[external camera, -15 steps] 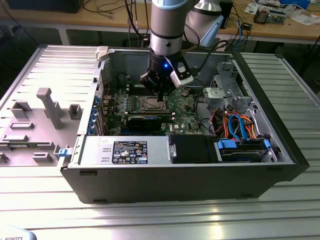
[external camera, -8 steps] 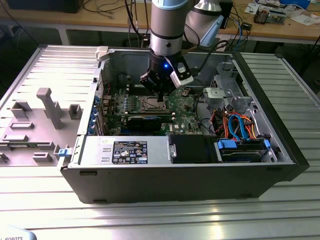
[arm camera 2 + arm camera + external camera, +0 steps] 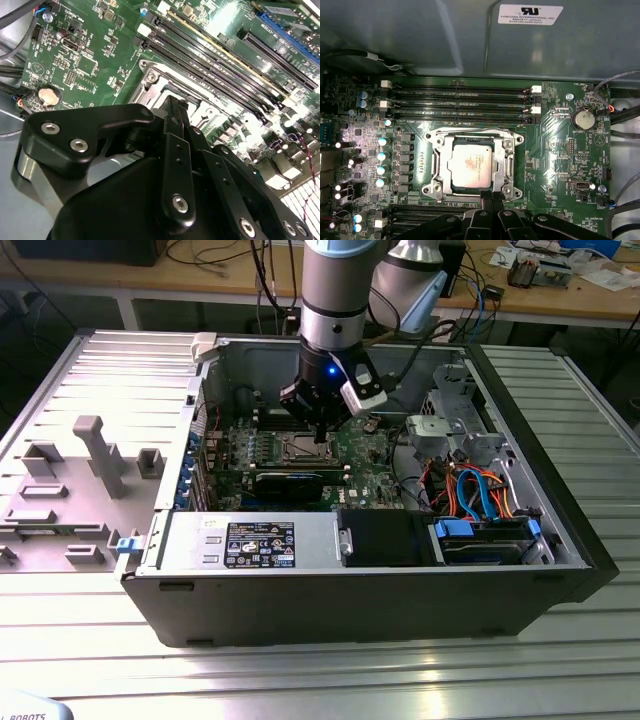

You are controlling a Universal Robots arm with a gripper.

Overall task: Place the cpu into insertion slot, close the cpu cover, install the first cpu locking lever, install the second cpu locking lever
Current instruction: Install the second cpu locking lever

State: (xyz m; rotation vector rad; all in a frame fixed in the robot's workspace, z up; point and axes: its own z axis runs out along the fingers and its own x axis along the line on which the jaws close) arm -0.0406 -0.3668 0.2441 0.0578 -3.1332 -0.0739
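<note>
I am hovering my end effector (image 3: 492, 200), fingers pressed together and gripping nothing, just beside the insertion slot (image 3: 434, 172) where the cpu (image 3: 470, 167) is sitting; pushing down carelessly risks scratching it.

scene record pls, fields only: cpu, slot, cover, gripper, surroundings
cpu: seated flat in the insertion slot, silvery top showing
cpu cover: metal frame lying around the chip
gripper: fingers together at the socket's edge, holding nothing visible
motherboard: green, inside the open computer case
memory slots: long, dark, beside the socket
coin battery: round, on the board
</note>
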